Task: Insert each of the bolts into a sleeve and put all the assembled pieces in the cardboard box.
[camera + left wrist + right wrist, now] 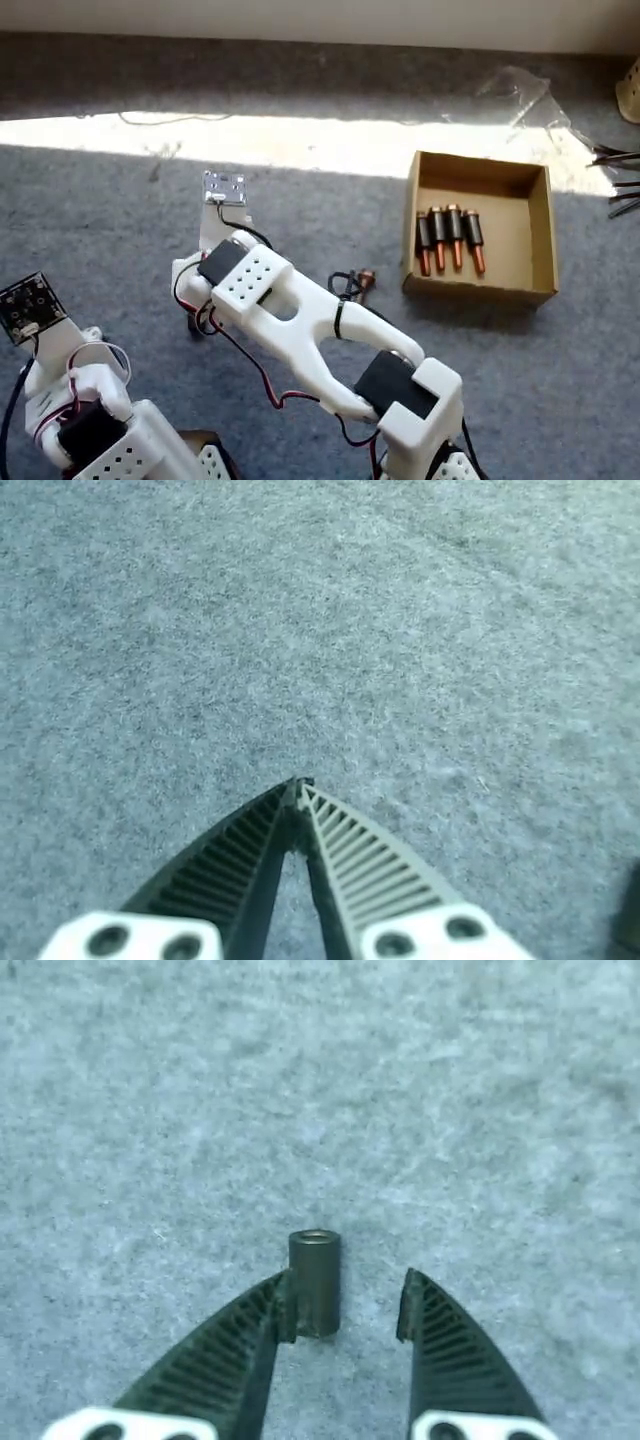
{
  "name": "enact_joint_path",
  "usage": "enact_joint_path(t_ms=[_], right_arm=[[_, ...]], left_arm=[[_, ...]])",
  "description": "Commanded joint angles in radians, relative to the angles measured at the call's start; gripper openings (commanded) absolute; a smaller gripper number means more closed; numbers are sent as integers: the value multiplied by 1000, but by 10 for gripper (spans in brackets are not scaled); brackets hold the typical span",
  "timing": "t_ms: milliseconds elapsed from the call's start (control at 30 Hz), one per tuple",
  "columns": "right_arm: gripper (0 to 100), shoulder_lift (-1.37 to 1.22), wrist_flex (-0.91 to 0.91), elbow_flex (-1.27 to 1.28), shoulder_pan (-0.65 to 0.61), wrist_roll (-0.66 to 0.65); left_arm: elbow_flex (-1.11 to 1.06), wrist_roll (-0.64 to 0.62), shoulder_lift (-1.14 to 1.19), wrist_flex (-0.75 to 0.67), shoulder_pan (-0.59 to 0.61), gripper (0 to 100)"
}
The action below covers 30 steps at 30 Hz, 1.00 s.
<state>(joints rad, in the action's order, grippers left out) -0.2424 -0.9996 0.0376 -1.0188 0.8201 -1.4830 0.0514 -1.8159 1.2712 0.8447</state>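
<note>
We see the right end effector (345, 1305) spread, the sleeve (315, 1282) standing upright between its fingers, close against one and apart from the other. The left end effector (298, 790) is pressed together (above the grey carpet (320, 610)). Four assembled pieces (450, 240) lie side by side in the cardboard box (478, 285).

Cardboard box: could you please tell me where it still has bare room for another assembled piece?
The cardboard box floor is bare between the four assembled pieces and its right wall, plus a strip along the far wall. The left side, by the left wall, is crowded.
</note>
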Motion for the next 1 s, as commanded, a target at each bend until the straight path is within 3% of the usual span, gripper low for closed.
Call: enact_joint_path(t_ms=[0, 600, 967], right_arm=[[148, 48, 19, -45, -13, 9], [152, -97, 200, -42, -47, 9], [149, -140, 203, -42, -48, 11]], left_arm=[[33, -11, -12, -2, 5, 6], [33, -11, -12, 5, -16, 6], [33, -11, -12, 5, -15, 6]])
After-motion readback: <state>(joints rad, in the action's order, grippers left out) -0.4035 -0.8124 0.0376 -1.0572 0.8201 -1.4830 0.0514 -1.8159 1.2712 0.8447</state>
